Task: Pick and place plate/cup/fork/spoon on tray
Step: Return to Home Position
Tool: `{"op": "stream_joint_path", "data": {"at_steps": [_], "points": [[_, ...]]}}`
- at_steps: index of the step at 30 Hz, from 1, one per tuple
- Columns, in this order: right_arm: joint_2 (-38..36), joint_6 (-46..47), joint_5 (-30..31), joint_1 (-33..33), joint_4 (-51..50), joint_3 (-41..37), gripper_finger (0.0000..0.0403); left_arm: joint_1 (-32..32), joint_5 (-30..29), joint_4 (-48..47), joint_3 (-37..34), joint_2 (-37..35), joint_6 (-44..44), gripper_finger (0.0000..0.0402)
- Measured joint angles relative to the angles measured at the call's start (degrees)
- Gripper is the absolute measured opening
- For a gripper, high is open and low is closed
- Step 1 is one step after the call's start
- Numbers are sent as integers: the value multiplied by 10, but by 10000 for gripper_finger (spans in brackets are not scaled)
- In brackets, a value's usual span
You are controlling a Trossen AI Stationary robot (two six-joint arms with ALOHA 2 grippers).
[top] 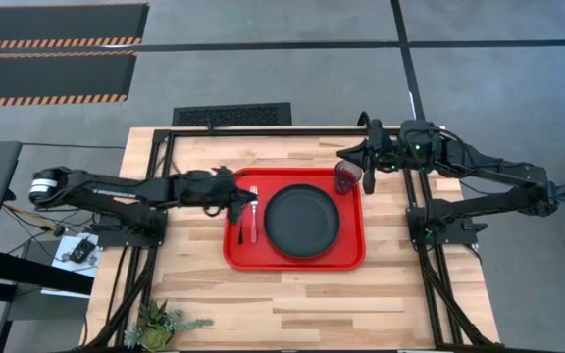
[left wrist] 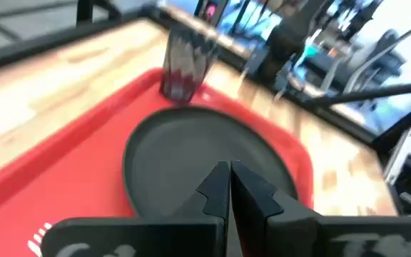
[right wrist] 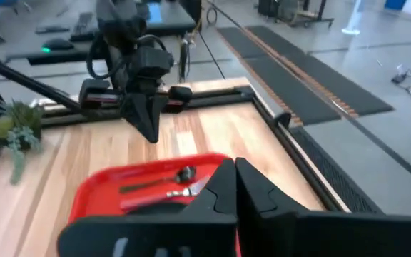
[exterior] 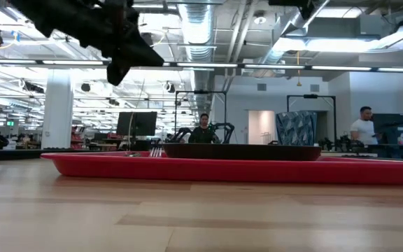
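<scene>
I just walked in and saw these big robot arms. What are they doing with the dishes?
They are setting a tray. The black plate, the cup, the fork and the spoon all lie on the red tray already. The left gripper hangs above the tray's left edge by the fork and spoon, shut and holding nothing. The right gripper is by the far corner near the cup, also shut and empty.

Smeared by blur in left wrist view: small dark-red see-through tumbler (left wrist: 184, 64). Part of round matte black plate (left wrist: 184, 157) masked there by left gripper (left wrist: 229, 171). From above, slim dark spoon (top: 240, 230) too small to resolve. Bright red rectangular plastic tray (right wrist: 105, 187) largely masked in right wrist view by right gripper (right wrist: 234, 171).
</scene>
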Motion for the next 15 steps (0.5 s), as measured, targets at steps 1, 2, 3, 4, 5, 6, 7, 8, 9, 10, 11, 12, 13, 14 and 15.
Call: {"op": "stream_joint_path", "data": {"at_steps": [1, 2, 3, 4, 5, 6, 7, 8, 9, 10, 11, 12, 13, 14, 15], "points": [[0, 0, 0, 2, 19, -7, 6, 4, 4, 11, -13, -18, 2, 0], [0, 1, 0, 4, 42, -17, 6, 10, 6, 14, -29, -39, 3, 0], [0, 3, 0, 5, 68, -32, 5, 17, 10, 21, -42, -56, 5, 0], [0, 7, 0, 8, 96, -48, 4, 24, 18, 30, -53, -75, 9, 0], [0, 11, 1, 9, 123, -64, 3, 30, 23, 31, -66, -96, 14, 0], [0, 15, 0, 9, 154, -80, 3, 37, 30, 40, -75, -114, 18, 0], [0, 18, 1, 10, 187, -96, 3, 43, 36, 43, -83, -133, 23, 0], [-1, 20, 1, 12, 216, -112, 3, 49, 37, 39, -95, -155, 30, 0], [-1, 24, 0, 12, 241, -127, 2, 56, 40, 41, -103, -172, 39, 0], [-1, 30, 1, 14, 260, -141, 2, 61, 46, 47, -110, -190, 46, 0], [-1, 34, 0, 15, 277, -155, 2, 66, 56, 40, -118, -210, 56, 0], [-1, 35, 0, 15, 294, -168, 2, 71, 74, 29, -121, -227, 66, 0], [-1, 36, 0, 14, 305, -178, 2, 76, 91, 26, -122, -246, 71, 0], [-4, 37, 0, 14, 309, -188, 2, 79, 98, 16, -128, -268, 70, 0], [-11, 37, 0, 11, 313, -199, 1, 81, 98, 5, -133, -284, 70, 0]]}}
